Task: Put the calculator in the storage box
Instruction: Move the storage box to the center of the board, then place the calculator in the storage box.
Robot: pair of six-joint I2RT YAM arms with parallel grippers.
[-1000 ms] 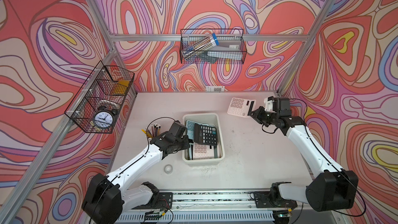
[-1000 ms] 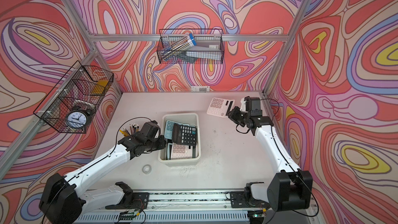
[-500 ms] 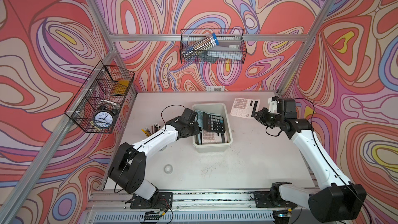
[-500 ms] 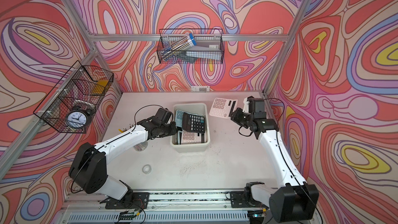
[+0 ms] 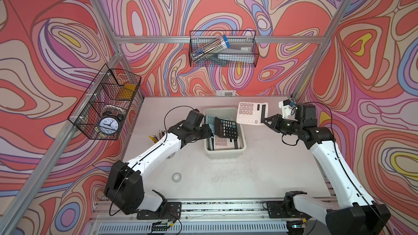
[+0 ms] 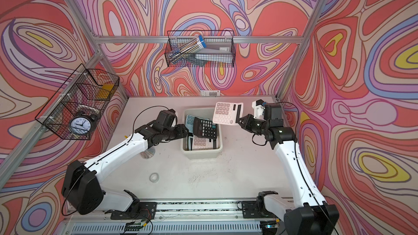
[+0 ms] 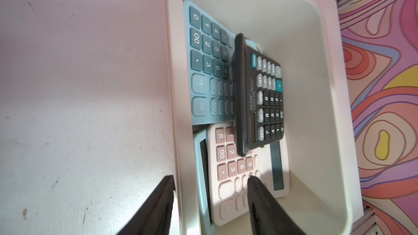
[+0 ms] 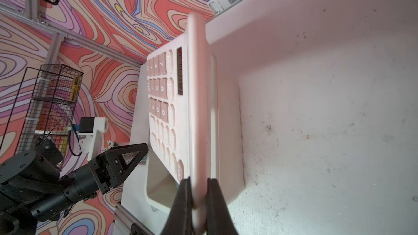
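The off-white storage box [image 5: 224,154] [image 6: 200,152] stands mid-table with a blue calculator [image 7: 203,64], a black calculator [image 5: 226,127] [image 7: 260,100] and a pink one [image 7: 235,177] inside. My left gripper [image 5: 207,131] [image 7: 211,181] is open, its fingers either side of the box's left wall [image 7: 174,87] without pinching it. My right gripper [image 5: 263,119] [image 8: 199,184] is shut on the edge of a pink calculator [image 5: 250,113] [image 6: 226,113] [image 8: 178,109]. It holds that calculator in the air over the box's far right corner.
A cup of pencils [image 5: 156,136] stands left of the left arm. A tape roll [image 5: 177,176] lies near the front. A wire basket [image 5: 106,107] with a clock hangs on the left wall, another basket [image 5: 222,50] on the back wall.
The storage box has slid right and toward the back with my left gripper on its wall. That gripper has since opened. The right gripper still holds the pink calculator, shifted slightly.
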